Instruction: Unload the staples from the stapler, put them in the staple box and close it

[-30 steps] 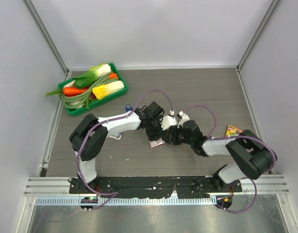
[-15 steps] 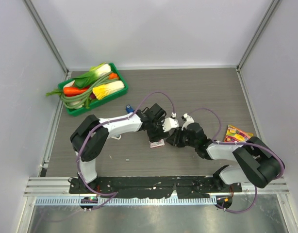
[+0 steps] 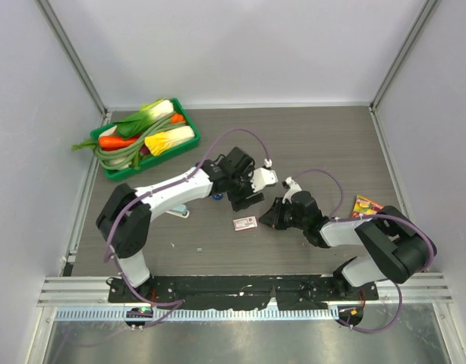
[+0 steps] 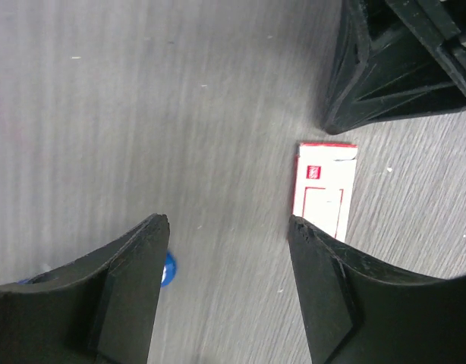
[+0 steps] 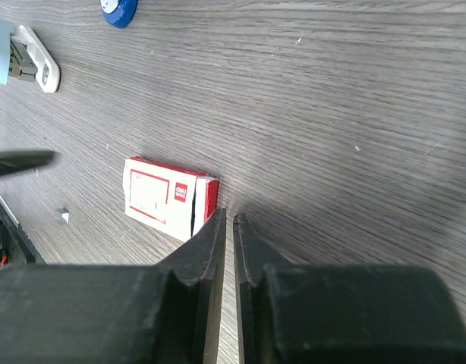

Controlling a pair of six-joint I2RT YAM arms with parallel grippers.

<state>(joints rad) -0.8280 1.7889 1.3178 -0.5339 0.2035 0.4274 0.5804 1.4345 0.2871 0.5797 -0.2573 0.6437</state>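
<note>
Stapler [image 5: 36,67] is seen lying on the table [image 3: 332,136], cut off by the frame edge in the right wrist view. Its long axis runs obliquely; which way it points cannot be told. Green tray [image 3: 130,173] is filled with vegetables [image 3: 146,136]. Stapler is found well left of both grippers, beyond the box [image 5: 168,199]. Left gripper [image 4: 229,227] is spread, empty. Right gripper [image 5: 227,216] is nearly closed on nothing.
</note>
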